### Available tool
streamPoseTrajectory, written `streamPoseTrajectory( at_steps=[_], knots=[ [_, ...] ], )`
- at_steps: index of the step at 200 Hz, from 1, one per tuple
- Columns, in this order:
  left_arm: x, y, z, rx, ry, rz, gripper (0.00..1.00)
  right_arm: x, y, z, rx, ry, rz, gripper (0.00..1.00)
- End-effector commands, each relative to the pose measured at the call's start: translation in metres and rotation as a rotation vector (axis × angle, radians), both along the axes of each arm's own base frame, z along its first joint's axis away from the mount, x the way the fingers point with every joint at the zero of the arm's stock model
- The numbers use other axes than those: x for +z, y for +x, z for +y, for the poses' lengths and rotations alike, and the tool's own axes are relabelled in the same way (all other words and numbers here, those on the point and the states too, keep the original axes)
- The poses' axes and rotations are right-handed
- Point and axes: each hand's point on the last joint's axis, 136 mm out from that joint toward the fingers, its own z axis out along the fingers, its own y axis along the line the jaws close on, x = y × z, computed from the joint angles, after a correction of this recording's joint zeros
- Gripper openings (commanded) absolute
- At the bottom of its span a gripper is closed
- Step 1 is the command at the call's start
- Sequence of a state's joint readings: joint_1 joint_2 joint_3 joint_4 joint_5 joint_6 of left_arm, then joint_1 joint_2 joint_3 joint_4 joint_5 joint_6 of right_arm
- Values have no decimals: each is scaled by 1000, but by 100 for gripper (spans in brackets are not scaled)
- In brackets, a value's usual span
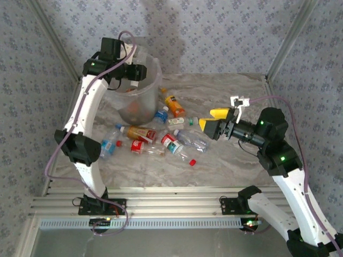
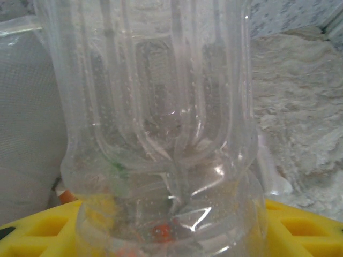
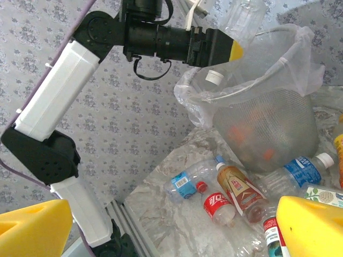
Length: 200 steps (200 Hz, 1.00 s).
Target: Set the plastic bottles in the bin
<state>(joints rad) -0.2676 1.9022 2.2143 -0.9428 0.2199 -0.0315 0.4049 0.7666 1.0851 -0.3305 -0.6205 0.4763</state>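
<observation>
We found the left gripper (image 3: 233, 49) letting go of a clear bottle (image 2: 161, 118), its yellow pads (image 2: 303, 225) opening around the ribbed body. The bottle was above the mouth of the bin (image 3: 268, 123), which stood at the far left of the table (image 1: 230, 160). The bin's bag liner (image 3: 300, 48) bulged loosely over the rim, and orange shapes showed through the wall, so we judged some bottles were already inside.

The rest of the plastic bottles (image 1: 161, 142) lay scattered on the table just in front of the bin, among them a brown-labelled one (image 3: 239, 190) and a red-labelled one (image 3: 217, 206) side by side. The right gripper (image 1: 213, 120) hovered near the right end of that heap with its fingers wide apart and nothing between them.

We saw the main risk in the drop. The bottle sat close to the near rim, so the release there could clip the rim or the slack bag and bounce it back onto the table. For the right arm, a nudge into the heap could send round bottles rolling away.
</observation>
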Motion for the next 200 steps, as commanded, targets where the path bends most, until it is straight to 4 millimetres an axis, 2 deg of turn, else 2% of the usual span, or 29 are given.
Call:
streamPoseTrajectory(
  at_steps=[1,23,60,86,109,152,176,200],
  knots=[
    [1,10,13,25,45,-6,62,6,-2,-2,-10,-16,-25,100],
    [-17,20,14,20,63,37,62,5,-1,-2,-16,-22,-19,100],
    [-45,24,8,-6,59,105,65,3,2,-3,-25,-29,-13,100],
    [-56,22,5,-11,49,139,69,0,4,-3,-30,-35,0,100],
    [-58,19,4,-11,36,150,73,-6,7,-3,-41,-38,32,100],
    [-36,14,6,2,15,110,84,-20,17,-3,-72,-53,97,100],
    [-14,7,6,3,-11,66,87,-34,25,-7,-116,-88,129,100],
    [16,-6,6,-5,-49,5,87,-58,36,-10,-154,-141,179,100]
  ],
)
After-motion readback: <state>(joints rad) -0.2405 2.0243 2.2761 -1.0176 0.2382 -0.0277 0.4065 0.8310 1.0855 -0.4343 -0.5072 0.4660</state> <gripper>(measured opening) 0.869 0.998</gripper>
